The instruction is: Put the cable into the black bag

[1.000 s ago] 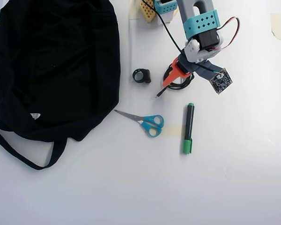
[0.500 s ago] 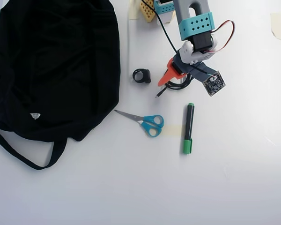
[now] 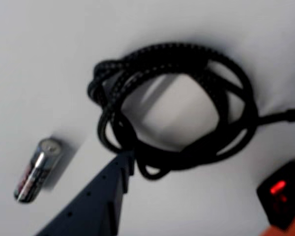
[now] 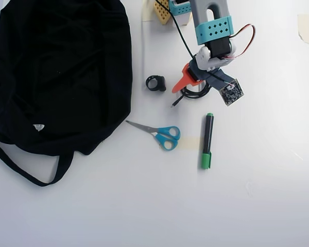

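The cable [image 3: 177,105] is a black braided cord wound in a coil, lying flat on the white table in the wrist view, with one end running off to the right. My gripper [image 3: 206,194] is open just above it. The dark blue finger [image 3: 119,172] has its tip at the coil's near edge, and the orange jaw sits far off at the lower right corner. In the overhead view my gripper [image 4: 188,87] hides most of the cable [image 4: 191,95]; the plug end sticks out at its lower left. The black bag [image 4: 56,72] lies far left.
A silver AA battery [image 3: 37,169] lies left of the coil. The overhead view shows a small black ring clip [image 4: 155,83], blue-handled scissors [image 4: 164,135], a green-capped black marker [image 4: 207,141] and the bag's strap [image 4: 26,172] looping toward the front.
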`<state>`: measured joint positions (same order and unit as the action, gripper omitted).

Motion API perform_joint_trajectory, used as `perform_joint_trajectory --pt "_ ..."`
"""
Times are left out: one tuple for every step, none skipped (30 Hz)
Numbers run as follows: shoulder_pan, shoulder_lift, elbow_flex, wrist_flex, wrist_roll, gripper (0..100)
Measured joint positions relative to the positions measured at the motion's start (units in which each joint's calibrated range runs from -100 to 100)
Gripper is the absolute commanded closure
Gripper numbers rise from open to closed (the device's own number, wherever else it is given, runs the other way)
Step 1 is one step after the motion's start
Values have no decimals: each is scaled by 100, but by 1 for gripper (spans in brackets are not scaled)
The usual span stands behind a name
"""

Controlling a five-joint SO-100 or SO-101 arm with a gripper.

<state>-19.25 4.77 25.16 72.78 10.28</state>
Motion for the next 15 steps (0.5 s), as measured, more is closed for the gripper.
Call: perform_joint_trajectory --pt "0 0 71 -120 -5 57" --pt "0 0 142 -223 -10 57" --pt "0 0 197 -309 -20 57" --pt "0 0 228 -386 -15 57" --pt "0 0 252 -429 -20 57" --pt "0 0 283 -464 -20 57" --pt "0 0 291 -481 -20 57" --pt "0 0 299 -489 -20 57" --pt "0 0 299 -498 -20 57" --pt "0 0 299 -498 -20 57" --pt "7 8 299 -498 -20 57" --pt "29 58 299 -498 -20 57" --pt "37 108 299 -532 -20 57" --pt "51 158 299 -532 -20 57" --pt "66 216 299 -567 -20 57"
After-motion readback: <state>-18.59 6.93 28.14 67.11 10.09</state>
